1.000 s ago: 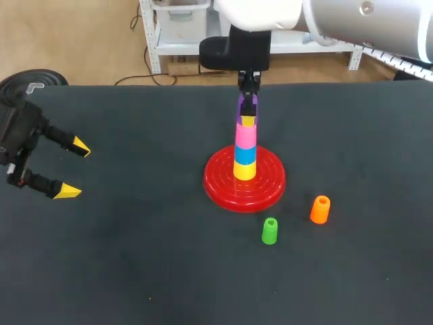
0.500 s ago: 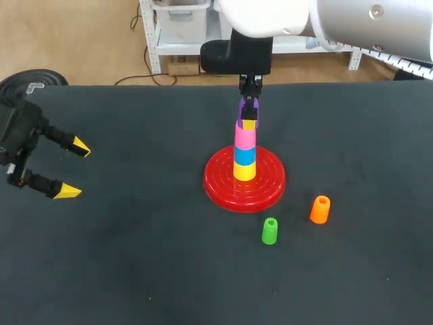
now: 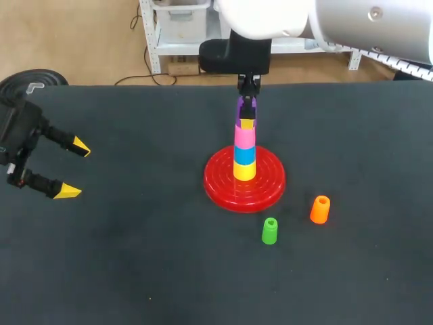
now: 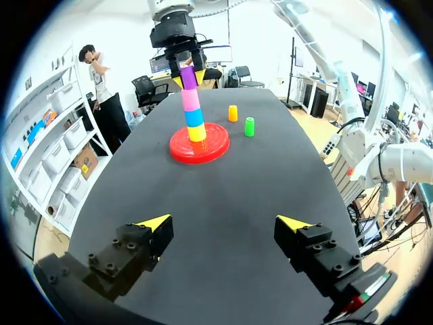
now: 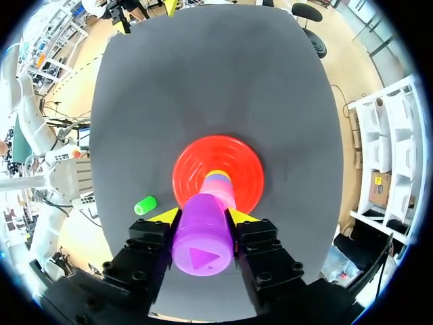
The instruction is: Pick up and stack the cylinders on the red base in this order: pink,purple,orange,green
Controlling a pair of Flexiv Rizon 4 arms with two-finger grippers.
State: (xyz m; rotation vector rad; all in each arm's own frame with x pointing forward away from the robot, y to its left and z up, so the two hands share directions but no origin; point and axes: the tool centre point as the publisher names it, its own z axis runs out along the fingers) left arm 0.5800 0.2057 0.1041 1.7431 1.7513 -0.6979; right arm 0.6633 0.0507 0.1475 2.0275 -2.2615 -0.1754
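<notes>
— Entry one: the right arm?
— Your right arm (image 3: 365,27) comes in over the far edge of the black cloth counter (image 3: 135,264). The right jaws point straight down and are clamped on the purple plastic cylinder (image 3: 243,112), with one yellow-tipped finger on each side of it.

— Entry two: where does that cylinder sit?
— It is upright, directly over the stack. From these views you cannot tell whether it is fully seated on the piece below or only touching it.

— Entry three: the stack?
— A round red ribbed plastic base (image 3: 270,189) lies flat at mid-counter. On its centre, from the bottom up, stand a yellow cylinder (image 3: 244,170), a blue cylinder (image 3: 244,155) and a pink cylinder (image 3: 244,137).

— Entry four: loose pieces?
— The small green plastic cylinder (image 3: 269,231) stands upright just off the base's near rim. The small orange plastic cylinder (image 3: 319,209) stands upright to its right, near the base and apart from the green one.

— Entry five: the left arm?
— Your left arm (image 3: 17,139) is at the counter's left edge, well apart from the base. The left jaws are spread wide and hold nothing.
</notes>
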